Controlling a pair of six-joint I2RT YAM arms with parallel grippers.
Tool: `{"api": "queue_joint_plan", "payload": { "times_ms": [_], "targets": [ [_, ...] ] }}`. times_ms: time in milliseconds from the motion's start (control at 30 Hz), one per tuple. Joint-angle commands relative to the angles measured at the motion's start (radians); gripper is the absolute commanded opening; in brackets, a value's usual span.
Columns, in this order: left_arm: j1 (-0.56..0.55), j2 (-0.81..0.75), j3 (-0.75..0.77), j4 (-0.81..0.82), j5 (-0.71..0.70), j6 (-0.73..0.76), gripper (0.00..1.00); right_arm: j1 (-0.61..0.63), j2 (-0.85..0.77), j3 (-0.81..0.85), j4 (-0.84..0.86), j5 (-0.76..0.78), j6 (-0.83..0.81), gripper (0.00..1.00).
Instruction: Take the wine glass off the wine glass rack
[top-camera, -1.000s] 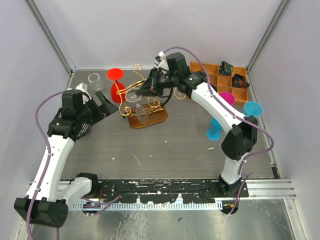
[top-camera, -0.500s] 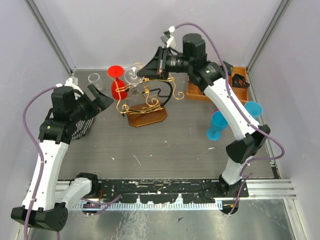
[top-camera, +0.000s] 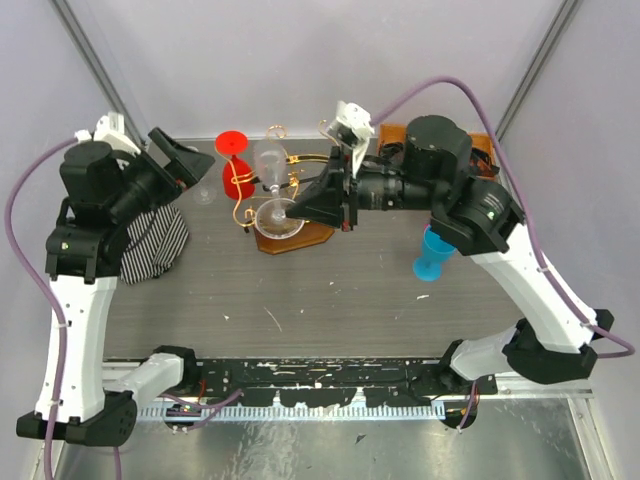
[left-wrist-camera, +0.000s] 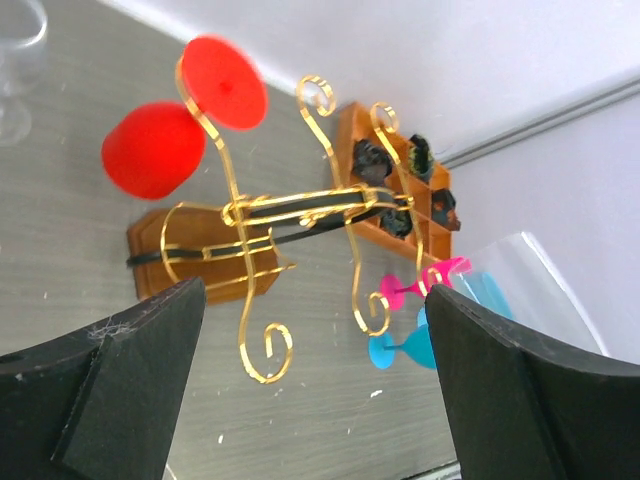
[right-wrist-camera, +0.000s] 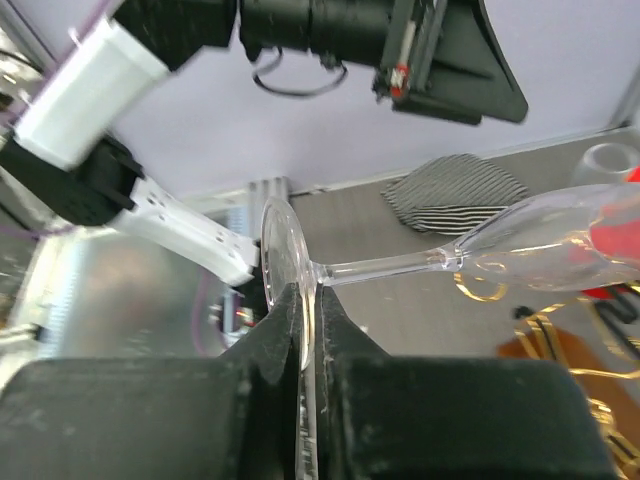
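Note:
My right gripper (top-camera: 298, 208) is shut on the round foot of a clear wine glass (top-camera: 270, 170) and holds it in the air over the rack, its bowl pointing toward the back wall. In the right wrist view the fingertips (right-wrist-camera: 290, 305) pinch the foot's rim (right-wrist-camera: 283, 255), and the stem (right-wrist-camera: 390, 268) runs right to the bowl. The wine glass rack (top-camera: 300, 190), gold wire on a brown wooden base (top-camera: 310, 238), stands below; it also shows in the left wrist view (left-wrist-camera: 290, 210). My left gripper (top-camera: 185, 160) is open and empty, raised left of the rack.
A red glass (top-camera: 233, 170) is at the rack's left end. A second clear glass (top-camera: 205, 190) and a striped cloth (top-camera: 150, 245) are at the left. A blue glass (top-camera: 432, 255) stands at the right, a pink glass (left-wrist-camera: 430, 282) near it. The compartmented wooden tray (left-wrist-camera: 400, 190) is at the back right.
My right arm has lifted the clear glass off the rack and raised it high, swinging back toward the front. My left arm has risen.

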Motion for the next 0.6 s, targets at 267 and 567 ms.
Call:
{"api": "queue_joint_plan", "payload": {
  "times_ms": [267,567],
  "targets": [
    [0.001,0.141,0.15,0.135,0.466,-0.121,0.98,0.053,-0.002,0.048,-0.171,0.14,-0.463,0.01],
    [-0.006,0.182,0.05,0.348,0.654,-0.331,0.98,0.115,0.01,0.055,-0.157,0.126,-0.474,0.01]
  ]
}}
